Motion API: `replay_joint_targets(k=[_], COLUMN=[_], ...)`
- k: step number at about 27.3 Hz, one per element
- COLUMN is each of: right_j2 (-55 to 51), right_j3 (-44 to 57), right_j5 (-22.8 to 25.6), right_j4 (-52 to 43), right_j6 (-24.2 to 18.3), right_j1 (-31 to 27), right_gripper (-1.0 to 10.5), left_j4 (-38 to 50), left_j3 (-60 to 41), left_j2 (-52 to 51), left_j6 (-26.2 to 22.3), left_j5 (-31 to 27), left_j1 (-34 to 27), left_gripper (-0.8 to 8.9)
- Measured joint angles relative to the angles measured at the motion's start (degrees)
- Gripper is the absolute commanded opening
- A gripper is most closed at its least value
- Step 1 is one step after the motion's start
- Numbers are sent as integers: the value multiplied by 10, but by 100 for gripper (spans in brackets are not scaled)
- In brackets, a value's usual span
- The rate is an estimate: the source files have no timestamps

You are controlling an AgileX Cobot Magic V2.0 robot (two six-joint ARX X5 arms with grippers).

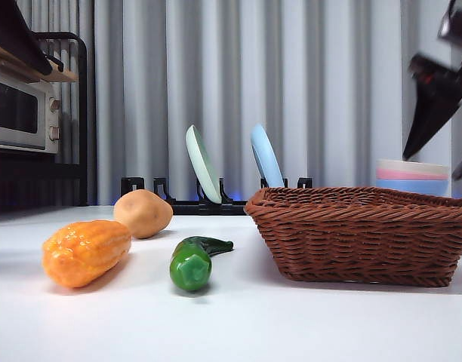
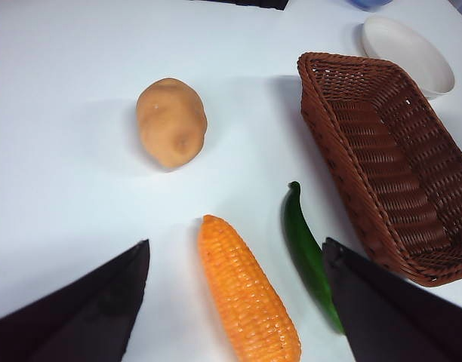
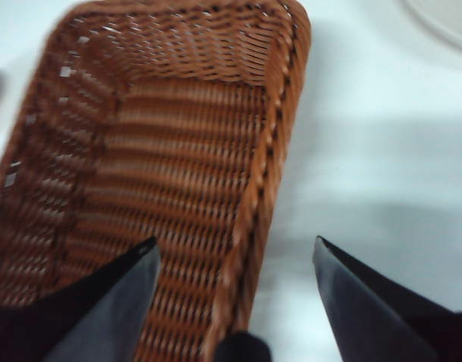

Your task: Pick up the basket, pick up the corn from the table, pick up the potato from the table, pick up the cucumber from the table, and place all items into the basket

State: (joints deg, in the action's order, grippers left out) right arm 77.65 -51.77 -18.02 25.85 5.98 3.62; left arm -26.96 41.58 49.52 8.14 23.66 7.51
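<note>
The wicker basket (image 1: 359,234) stands on the table at the right and is empty. The orange corn (image 1: 86,251) lies at the left, the tan potato (image 1: 143,213) behind it, and the green cucumber (image 1: 193,260) between the corn and the basket. My right gripper (image 3: 235,243) is open and hovers over the basket (image 3: 163,151), with its jaws on either side of one long rim. It shows high at the right in the front view (image 1: 431,166). My left gripper (image 2: 235,249) is open above the corn (image 2: 250,290), with the cucumber (image 2: 310,253), potato (image 2: 171,122) and basket (image 2: 389,158) around it.
A black rack at the back holds a green plate (image 1: 203,162) and a blue plate (image 1: 266,156). Stacked bowls (image 1: 412,177) stand behind the basket, and a white bowl (image 2: 405,49) lies beyond it. A microwave (image 1: 20,113) sits on a shelf at the far left.
</note>
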Motion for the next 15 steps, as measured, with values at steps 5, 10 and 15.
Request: replay_joint_targets(k=[5, 10, 15], right_j2=[88, 123, 123], right_j3=[-36, -42, -60], right_j5=[-43, -56, -60], right_j4=[0, 12, 38], right_j6=[0, 10, 21], right_j1=[0, 1, 1], right_gripper=[338, 77, -12], left_j4=[0, -1, -11], left_j3=[0, 0, 8], left_j2=[0, 0, 42], left_j6=[4, 5, 5], left_j5=[0, 0, -10], left_j1=[0, 0, 0], left_gripper=[382, 382, 383])
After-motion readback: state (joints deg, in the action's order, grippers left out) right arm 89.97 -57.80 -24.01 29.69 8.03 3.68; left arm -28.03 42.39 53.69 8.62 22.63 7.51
